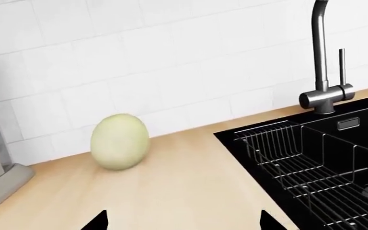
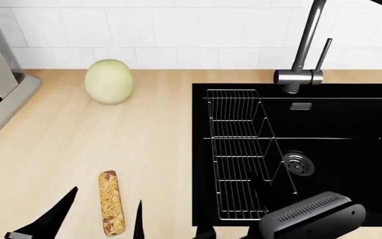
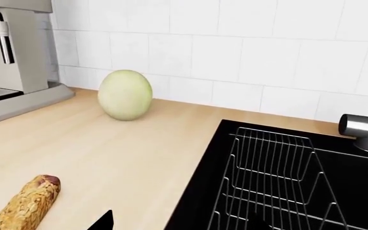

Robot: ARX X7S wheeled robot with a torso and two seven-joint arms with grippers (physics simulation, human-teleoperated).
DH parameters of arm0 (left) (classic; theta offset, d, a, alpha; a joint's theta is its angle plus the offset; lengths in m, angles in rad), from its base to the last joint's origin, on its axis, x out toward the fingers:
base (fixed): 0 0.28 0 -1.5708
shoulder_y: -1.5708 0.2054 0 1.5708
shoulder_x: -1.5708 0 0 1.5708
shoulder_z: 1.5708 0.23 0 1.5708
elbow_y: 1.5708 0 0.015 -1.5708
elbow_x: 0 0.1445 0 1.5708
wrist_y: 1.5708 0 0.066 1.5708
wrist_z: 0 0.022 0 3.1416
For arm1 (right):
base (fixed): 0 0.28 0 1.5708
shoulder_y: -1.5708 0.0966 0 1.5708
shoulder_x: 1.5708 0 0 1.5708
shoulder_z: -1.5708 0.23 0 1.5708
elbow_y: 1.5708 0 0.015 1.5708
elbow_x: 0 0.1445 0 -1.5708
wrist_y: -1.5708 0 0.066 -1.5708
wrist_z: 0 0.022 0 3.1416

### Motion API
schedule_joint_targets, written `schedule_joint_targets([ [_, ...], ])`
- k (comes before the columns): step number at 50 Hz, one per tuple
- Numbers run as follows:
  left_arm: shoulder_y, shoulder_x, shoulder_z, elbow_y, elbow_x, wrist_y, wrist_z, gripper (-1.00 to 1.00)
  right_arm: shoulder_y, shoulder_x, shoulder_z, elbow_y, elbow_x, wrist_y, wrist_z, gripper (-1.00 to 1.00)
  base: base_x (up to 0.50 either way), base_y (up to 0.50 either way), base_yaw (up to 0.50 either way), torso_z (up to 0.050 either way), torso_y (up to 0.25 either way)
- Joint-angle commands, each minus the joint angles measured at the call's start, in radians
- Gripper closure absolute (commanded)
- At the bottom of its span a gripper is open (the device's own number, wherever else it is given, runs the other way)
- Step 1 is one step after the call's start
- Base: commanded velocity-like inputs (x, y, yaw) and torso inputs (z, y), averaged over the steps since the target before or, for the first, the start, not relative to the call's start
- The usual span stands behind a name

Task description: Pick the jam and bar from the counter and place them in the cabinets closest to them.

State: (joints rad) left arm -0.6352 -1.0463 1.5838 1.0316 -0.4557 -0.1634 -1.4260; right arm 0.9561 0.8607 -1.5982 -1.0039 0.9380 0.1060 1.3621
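Head view looks steeply down from above the tabletop, facing the tiled wall at twelve o'clock; the melon sits toward eleven, the black sink fills the three o'clock side. Left wrist view rides low and close to the surface, aimed at the wall, catching the same melon, the sink's wire rack and the faucet. Right wrist view is low too, nearer the front edge, angled toward the wall, sharing melon, rack, and the bar that the head view also shows.
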Motion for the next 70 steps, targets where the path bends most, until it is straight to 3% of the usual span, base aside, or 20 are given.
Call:
schedule_joint_targets([
  [1,-0.167,-0.088,0.136,0.015,-0.051,0.045,-0.052,-1.00,0.007,0.002,0.004,0.003,0.011,-0.007,-0.006,-1.00,0.00,0.00,0.00,0.000,0.000],
  [8,-0.409,-0.104,0.409,0.015,-0.063,0.106,-0.141,-1.00,0.010,-0.010,0.004,0.011,0.028,-0.012,-0.014,-1.00,0.00,0.00,0.00,0.000,0.000],
  [31,-0.770,-0.241,0.780,0.016,-0.039,0.232,-0.144,-1.00,0.046,-0.135,0.020,0.073,0.142,-0.015,-0.050,-1.00,0.00,0.00,0.00,0.000,0.000],
  [49,-1.081,-0.294,1.101,0.016,-0.018,0.293,-0.144,-1.00,0.004,-0.313,0.003,0.160,0.198,-0.042,-0.134,-1.00,0.00,0.00,0.00,0.000,0.000],
  [57,-1.136,-0.299,1.161,0.016,-0.009,0.310,-0.144,-1.00,0.013,-0.393,0.008,0.180,0.285,-0.045,-0.152,-1.00,0.00,0.00,0.00,0.000,0.000],
  [70,-1.071,-0.294,1.094,0.016,-0.015,0.305,-0.144,-1.00,0.063,-0.501,0.026,0.168,0.370,-0.022,-0.100,-1.00,0.00,0.00,0.00,0.000,0.000],
])
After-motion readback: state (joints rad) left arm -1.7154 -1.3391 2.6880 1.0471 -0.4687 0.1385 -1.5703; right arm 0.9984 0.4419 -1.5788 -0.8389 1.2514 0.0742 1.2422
